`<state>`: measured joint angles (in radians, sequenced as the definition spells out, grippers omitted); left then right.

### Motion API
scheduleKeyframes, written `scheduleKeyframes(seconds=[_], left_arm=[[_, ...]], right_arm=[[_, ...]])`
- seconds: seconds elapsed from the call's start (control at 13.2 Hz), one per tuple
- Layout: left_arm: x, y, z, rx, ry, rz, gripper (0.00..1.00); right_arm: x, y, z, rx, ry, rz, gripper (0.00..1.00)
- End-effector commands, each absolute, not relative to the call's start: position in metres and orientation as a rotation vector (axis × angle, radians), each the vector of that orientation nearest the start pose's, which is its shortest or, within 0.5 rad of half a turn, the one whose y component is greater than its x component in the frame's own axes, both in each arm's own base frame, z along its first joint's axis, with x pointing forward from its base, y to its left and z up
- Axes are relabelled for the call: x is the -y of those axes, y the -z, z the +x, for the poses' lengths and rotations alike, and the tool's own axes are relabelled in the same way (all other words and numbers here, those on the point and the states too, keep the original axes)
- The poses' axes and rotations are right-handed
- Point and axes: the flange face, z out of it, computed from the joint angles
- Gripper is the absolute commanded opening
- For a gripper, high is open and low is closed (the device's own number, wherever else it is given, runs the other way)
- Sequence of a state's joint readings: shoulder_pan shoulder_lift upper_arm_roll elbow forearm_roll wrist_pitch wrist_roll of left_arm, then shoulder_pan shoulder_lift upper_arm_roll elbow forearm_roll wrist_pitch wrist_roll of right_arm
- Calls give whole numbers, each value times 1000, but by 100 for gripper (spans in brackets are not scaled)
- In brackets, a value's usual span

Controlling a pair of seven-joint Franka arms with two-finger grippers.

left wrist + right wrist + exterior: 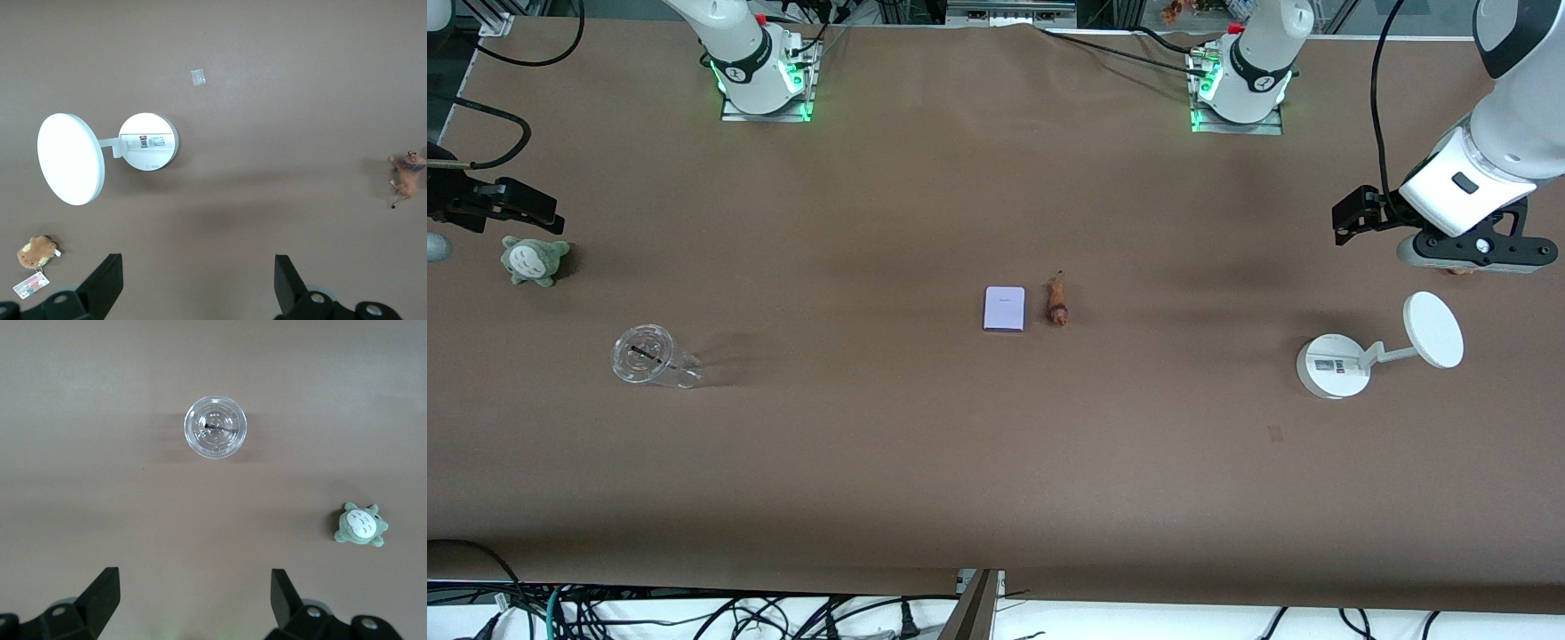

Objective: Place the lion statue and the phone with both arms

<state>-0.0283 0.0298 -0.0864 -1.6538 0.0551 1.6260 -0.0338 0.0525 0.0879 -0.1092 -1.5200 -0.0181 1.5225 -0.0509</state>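
The lion statue (1056, 301), a tiny orange-brown figurine with a darker end, lies at the table's middle. It also shows in the left wrist view (405, 175). The phone (1004, 308), a pale lavender slab, lies flat right beside it, toward the right arm's end. My left gripper (1350, 216) is open and empty, up over the table at the left arm's end; its fingers (107, 280) frame bare table. My right gripper (529, 209) is open and empty, up at the right arm's end, over the grey-green plush; its fingers (100, 593) frame bare table.
A white round-based stand (1334, 364) with a disc head stands below the left gripper. A small brown plush with a tag (37, 252) lies near it. A grey-green plush toy (535, 259) and a clear cup (645, 356) are at the right arm's end.
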Motion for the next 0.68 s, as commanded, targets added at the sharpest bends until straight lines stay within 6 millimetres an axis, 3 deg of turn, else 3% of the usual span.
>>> scheduleKeyframes(seconds=[0.0,0.6], left_arm=[[60,-581,560,-120,-91,-3101,100],[61,-580,560,-120,-91,-3104,100]], right_arm=[[33,-600,578,-10,-121,-3166,100],[28,-600,578,-10,-120,-3165,100]])
